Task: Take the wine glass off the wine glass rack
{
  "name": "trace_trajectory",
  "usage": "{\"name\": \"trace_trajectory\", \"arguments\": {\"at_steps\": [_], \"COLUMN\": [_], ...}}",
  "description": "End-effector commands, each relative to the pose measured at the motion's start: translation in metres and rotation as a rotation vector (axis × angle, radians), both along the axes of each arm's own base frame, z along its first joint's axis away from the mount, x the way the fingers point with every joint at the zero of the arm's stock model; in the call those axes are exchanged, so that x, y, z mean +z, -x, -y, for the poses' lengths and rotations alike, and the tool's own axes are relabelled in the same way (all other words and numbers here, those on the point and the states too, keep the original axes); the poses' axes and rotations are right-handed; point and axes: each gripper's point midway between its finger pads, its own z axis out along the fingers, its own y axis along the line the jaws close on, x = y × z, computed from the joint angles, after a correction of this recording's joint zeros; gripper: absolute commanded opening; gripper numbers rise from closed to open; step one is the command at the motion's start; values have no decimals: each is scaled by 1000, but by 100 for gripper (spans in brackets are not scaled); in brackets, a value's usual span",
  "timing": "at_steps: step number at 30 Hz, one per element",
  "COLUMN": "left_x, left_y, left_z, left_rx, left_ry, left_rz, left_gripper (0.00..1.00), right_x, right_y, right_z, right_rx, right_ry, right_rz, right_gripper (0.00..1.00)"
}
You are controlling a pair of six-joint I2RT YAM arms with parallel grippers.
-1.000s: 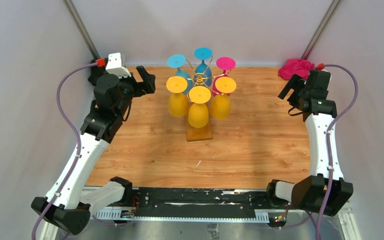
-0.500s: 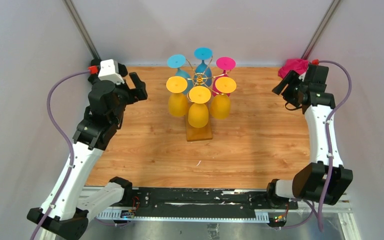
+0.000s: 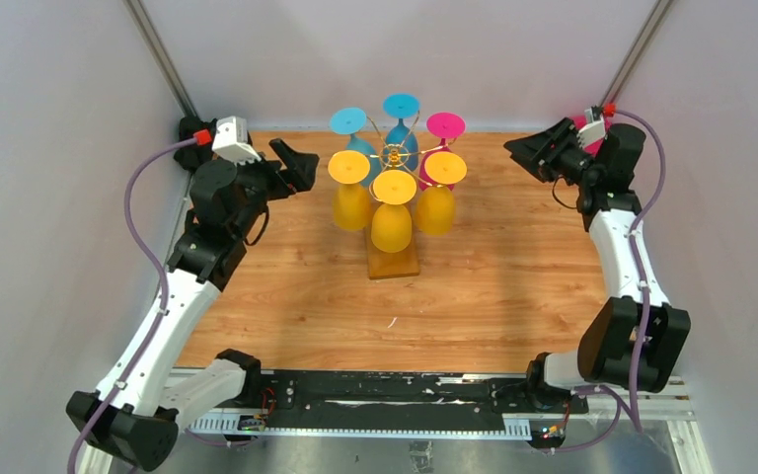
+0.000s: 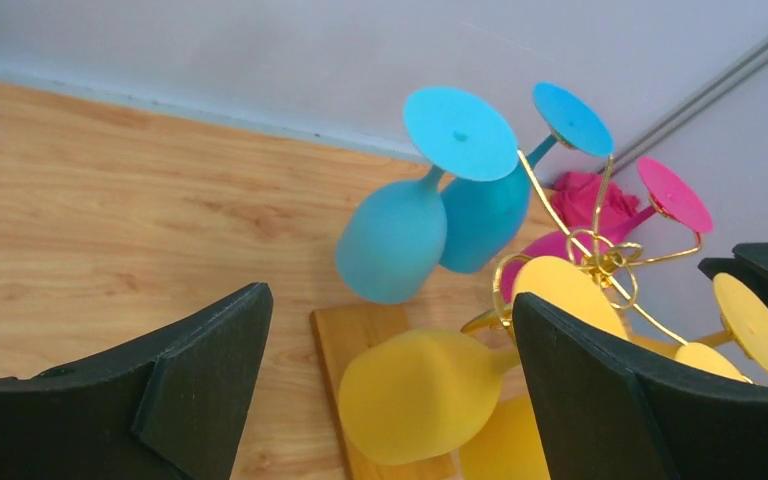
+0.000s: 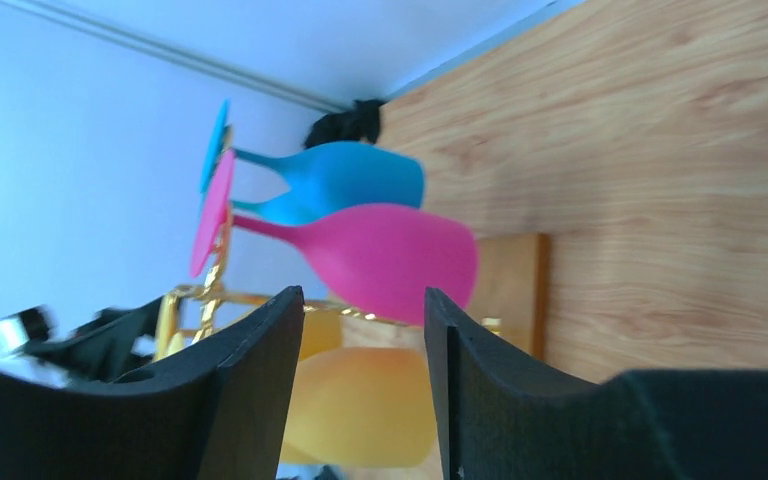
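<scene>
The wine glass rack [image 3: 395, 156], gold wire on a wooden base [image 3: 395, 262], stands mid-table with several wine glasses hanging upside down: three yellow [image 3: 392, 222], two blue [image 3: 401, 133] and one pink [image 3: 444, 126]. My left gripper [image 3: 301, 163] is open just left of the rack. In the left wrist view its jaws [image 4: 390, 300] frame a yellow glass [image 4: 420, 395] and a blue one [image 4: 395, 240] without touching them. My right gripper [image 3: 518, 150] hovers to the rack's right, open partway and empty. Its wrist view [image 5: 363, 295] looks at the pink glass [image 5: 390, 260].
A pink cloth [image 3: 582, 125] lies in the back right corner, mostly behind the right wrist. Grey walls close in the left, right and back sides. A small white scrap [image 3: 392, 322] lies on the wood in front of the rack.
The right arm has swung left from the back corner toward the rack, and its jaws have narrowed. The left gripper has shifted right, closer to the rack.
</scene>
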Motion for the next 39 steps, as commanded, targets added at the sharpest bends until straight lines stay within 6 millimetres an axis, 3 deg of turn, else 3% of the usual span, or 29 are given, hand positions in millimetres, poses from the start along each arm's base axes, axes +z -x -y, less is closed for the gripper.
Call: {"name": "trace_trajectory", "arguments": {"at_steps": [1, 9, 14, 21, 25, 33, 39], "left_x": [3, -11, -11, -10, -12, -16, -20], "left_y": [-6, 3, 10, 19, 22, 25, 25], "left_z": [-1, -8, -14, -25, -30, -38, -37], "left_rx": [-29, -27, -8, 31, 51, 85, 78], "left_ry": [190, 112, 88, 48, 31, -5, -10], "left_rz": [73, 68, 72, 60, 56, 44, 39], "left_gripper": [96, 95, 96, 96, 96, 97, 98], "right_x": [43, 64, 62, 37, 32, 34, 39], "right_y": [32, 75, 97, 88, 87, 84, 86], "right_z": [-28, -63, -89, -91, -103, -124, -124], "right_rx": [175, 298, 338, 321, 347, 400, 391], "right_ry": [-192, -230, -161, -165, -164, -184, -185], "right_rz": [99, 113, 90, 36, 30, 13, 19], "right_gripper": [51, 46, 43, 42, 43, 43, 39]}}
